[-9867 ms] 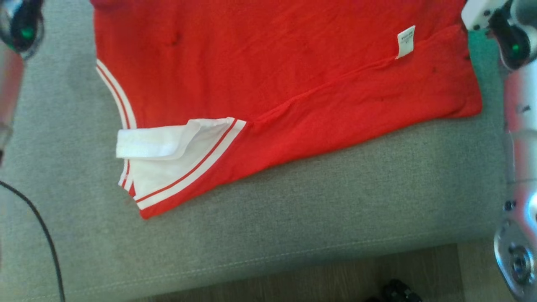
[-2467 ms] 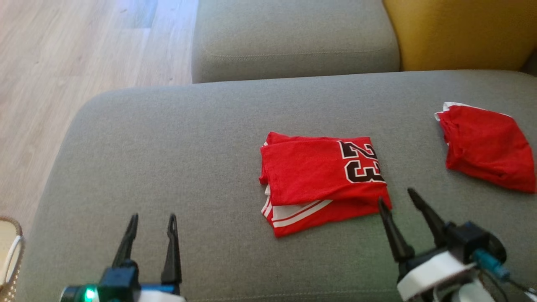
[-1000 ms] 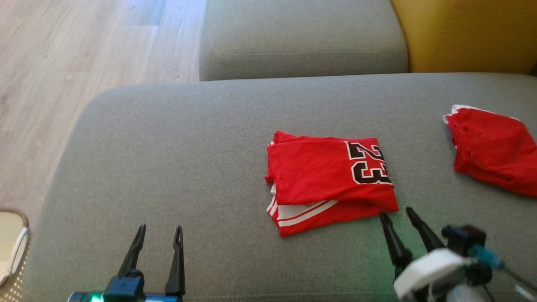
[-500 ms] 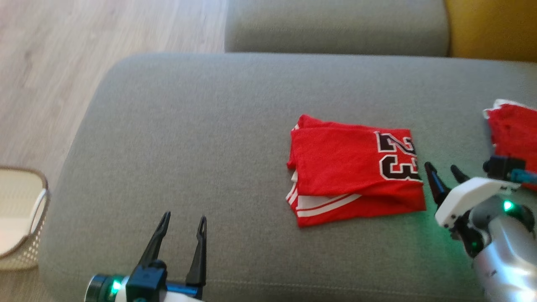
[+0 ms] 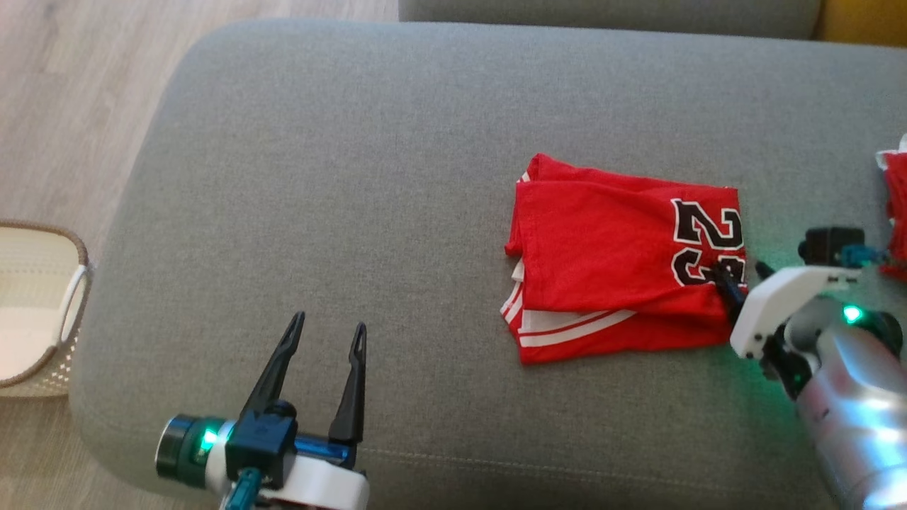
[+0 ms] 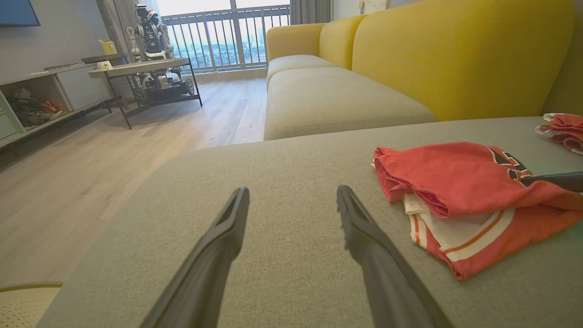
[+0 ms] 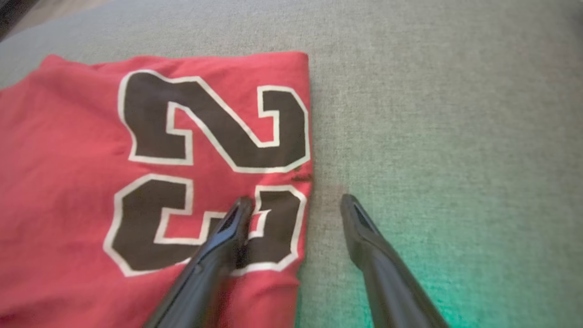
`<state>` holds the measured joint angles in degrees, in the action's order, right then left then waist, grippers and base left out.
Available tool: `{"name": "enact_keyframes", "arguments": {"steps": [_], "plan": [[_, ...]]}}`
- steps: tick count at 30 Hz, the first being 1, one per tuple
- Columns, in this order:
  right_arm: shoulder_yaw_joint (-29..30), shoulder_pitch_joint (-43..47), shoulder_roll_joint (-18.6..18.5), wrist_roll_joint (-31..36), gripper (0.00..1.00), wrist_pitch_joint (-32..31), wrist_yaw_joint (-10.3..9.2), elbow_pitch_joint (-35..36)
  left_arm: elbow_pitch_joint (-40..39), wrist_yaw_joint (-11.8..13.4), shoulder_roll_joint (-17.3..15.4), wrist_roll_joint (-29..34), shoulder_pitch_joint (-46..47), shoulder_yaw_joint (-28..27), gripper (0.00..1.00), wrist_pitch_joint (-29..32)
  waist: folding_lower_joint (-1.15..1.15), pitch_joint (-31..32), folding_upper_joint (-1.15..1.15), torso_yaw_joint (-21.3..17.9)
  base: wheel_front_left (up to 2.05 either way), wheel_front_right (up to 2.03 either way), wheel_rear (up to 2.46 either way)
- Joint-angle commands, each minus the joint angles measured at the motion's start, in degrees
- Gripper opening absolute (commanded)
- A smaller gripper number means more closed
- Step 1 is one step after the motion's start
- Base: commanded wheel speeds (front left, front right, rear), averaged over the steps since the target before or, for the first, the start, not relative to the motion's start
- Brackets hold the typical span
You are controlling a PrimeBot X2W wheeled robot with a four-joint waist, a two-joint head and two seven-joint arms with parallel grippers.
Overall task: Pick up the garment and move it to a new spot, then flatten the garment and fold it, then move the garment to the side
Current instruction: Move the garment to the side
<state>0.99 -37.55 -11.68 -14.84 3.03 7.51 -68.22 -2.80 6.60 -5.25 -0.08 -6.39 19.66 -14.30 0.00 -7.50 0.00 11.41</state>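
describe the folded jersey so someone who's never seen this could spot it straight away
Start at the wide grey fabric seat cushion; right of its middle lies a folded red cloth jersey. Unlike the other red cloth garment at the cushion's far right, it shows a black number 23 outlined in white and white stripes along its near edge.

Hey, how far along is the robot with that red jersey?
Done: the jersey lies folded on the cushion. In hand: the right gripper, jaws open, straddles its edge at the number. To do: grasping it and moving it aside. The left gripper hovers open, away from it.
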Motion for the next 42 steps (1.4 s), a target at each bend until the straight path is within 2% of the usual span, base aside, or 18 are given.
{"name": "enact_keyframes", "arguments": {"steps": [1,2,3,5,10,16,22,27,33,37,38,39,42], "plan": [[-0.97,-1.82,0.24,0.32,1.00,-0.50,-0.02,-0.37,-1.87,0.31,0.52,0.50,2.65,-1.40,1.00,-0.70,0.00,-0.49,0.00,-0.01,0.00,0.00,0.00],[-0.45,-2.33,0.64,0.06,0.96,-0.73,-0.02,-1.14,-1.83,0.37,0.54,0.49,2.84,-1.29,1.00,-0.70,0.00,-0.63,0.00,-0.06,0.00,0.00,0.00],[-0.96,-2.73,0.96,0.61,0.56,-1.09,-0.02,-1.64,-1.81,0.46,0.54,0.46,2.98,-1.23,1.00,-0.70,0.00,-0.73,0.00,-0.18,0.00,0.00,0.00],[-1.74,-3.42,1.44,1.25,0.00,-1.55,-0.02,-2.29,-1.71,0.61,0.51,0.37,3.14,-1.17,1.00,-0.70,0.00,-0.72,0.00,-0.57,0.00,0.00,0.00],[-3.18,-5.11,1.77,1.84,0.00,0.80,-0.02,-2.05,-1.79,0.95,0.18,0.06,2.98,-1.30,1.00,-0.70,0.00,0.27,0.00,-2.50,0.00,0.00,0.00],[-5.80,-7.95,0.08,3.60,0.00,4.29,-0.02,0.03,-2.25,1.31,-0.04,-0.28,2.38,-1.46,1.00,-0.70,0.00,1.05,0.00,-6.72,0.00,0.00,0.00],[-7.95,-12.44,-4.14,4.75,0.00,5.75,-0.02,3.15,-2.62,1.26,-0.29,-0.31,2.84,-1.44,1.00,-0.70,0.00,0.43,0.00,-11.23,0.00,0.00,0.00],[-7.93,-16.27,-9.03,5.38,0.00,5.15,-0.02,4.93,-2.79,1.05,-0.51,-0.06,3.73,-1.07,1.00,-0.70,0.00,-0.99,0.00,-13.85,0.00,0.00,0.00],[-5.26,-19.61,-14.62,6.73,0.00,4.21,-0.02,5.15,-2.91,0.84,-1.05,0.22,5.18,-0.77,1.00,-0.70,0.00,-3.35,0.00,-15.07,0.00,0.00,0.00],[-2.97,-20.34,-16.48,7.64,0.04,3.71,-0.02,4.04,-2.87,0.71,-1.23,0.29,6.00,-0.55,1.00,-0.70,0.00,-4.34,0.00,-15.07,0.00,0.00,0.00],[-2.05,-20.33,-16.74,8.15,0.59,3.63,-0.02,3.51,-2.80,0.69,-1.26,0.26,6.23,-0.48,1.00,-0.70,0.00,-4.47,0.00,-15.03,0.00,0.00,0.00],[-1.14,-20.24,-16.83,8.91,1.00,3.68,-0.02,3.07,-2.68,0.65,-1.27,0.18,6.40,-0.43,1.00,-0.70,0.00,-4.53,0.00,-14.99,0.00,0.00,0.00],[1.39,-19.65,-16.84,11.87,1.00,4.78,-0.02,2.11,-2.18,0.77,-1.12,-0.37,6.65,-0.59,1.00,-0.70,0.00,-4.05,0.00,-14.77,0.00,0.00,0.00]]}}
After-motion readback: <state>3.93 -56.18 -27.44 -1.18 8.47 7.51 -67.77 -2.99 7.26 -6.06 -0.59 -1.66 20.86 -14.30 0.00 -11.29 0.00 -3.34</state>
